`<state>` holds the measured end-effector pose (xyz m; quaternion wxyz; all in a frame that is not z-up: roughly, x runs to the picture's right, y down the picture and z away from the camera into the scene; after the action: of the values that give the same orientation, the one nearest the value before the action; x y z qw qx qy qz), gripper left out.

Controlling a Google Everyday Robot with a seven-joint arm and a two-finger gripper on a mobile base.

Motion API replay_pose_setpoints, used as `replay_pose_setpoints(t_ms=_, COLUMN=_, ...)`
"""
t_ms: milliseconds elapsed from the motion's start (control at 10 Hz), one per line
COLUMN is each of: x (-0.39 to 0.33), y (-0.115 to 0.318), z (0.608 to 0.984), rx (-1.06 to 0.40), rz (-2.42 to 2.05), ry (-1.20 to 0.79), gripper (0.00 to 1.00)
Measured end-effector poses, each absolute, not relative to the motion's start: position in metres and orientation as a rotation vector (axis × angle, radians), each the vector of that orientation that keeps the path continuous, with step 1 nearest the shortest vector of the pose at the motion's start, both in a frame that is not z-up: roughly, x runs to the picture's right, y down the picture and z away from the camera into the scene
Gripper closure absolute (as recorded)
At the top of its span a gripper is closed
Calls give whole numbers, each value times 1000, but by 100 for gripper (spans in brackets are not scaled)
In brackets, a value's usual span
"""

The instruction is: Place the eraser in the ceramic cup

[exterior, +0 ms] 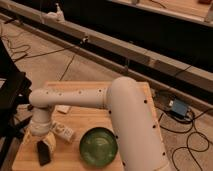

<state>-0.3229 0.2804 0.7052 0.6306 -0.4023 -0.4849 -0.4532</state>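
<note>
The gripper (pixel 43 140) hangs from the white arm (pixel 75 98) over the front left part of the wooden table (pixel 70 155). The black eraser (pixel 44 152) shows as a small flat dark slab right under the gripper, near the table's front left edge. I cannot tell whether it is held or lying on the wood. A small whitish shape (pixel 51 143) shows at the eraser's right side; it may be the ceramic cup or part of the gripper, but I cannot tell.
A round green plate (pixel 98 146) lies at the table's front middle. A white rectangular block (pixel 65 132) lies between gripper and plate. Another pale piece (pixel 63 108) lies under the arm. Cables run on the floor around the table.
</note>
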Motion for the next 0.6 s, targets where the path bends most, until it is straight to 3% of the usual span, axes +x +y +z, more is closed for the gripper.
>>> replay_pose_setpoints(t_ms=600, x=-347, y=313, z=746, rx=-924, rz=-1006, ry=-1173, gripper=20)
